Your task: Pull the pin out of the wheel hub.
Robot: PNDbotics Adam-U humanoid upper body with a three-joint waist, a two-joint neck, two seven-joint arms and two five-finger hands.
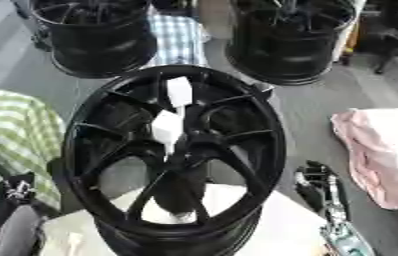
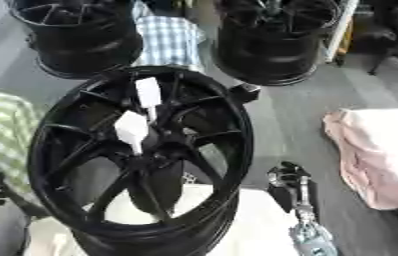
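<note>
A black wheel hub [image 1: 268, 130] with several spokes lies face up in the middle, on a white surface [image 1: 281, 225]. Two white pins stand in its centre part: one [image 1: 179, 92] toward the far side, the other [image 1: 167, 127] closer to the middle, each with a blocky white head. My right hand [image 1: 319, 184] rests at the lower right beside the hub's rim, fingers up and relaxed, holding nothing and well apart from the pins. A small part of my left hand [image 1: 15, 187] shows at the lower left, outside the rim.
Two more black wheels [image 1: 97, 35] [image 1: 292, 40] stand at the back. A blue checked cloth [image 1: 178, 37] lies between them, a green checked cloth [image 1: 10, 130] at the left, and a pink cloth [image 1: 382, 150] on the grey floor at the right.
</note>
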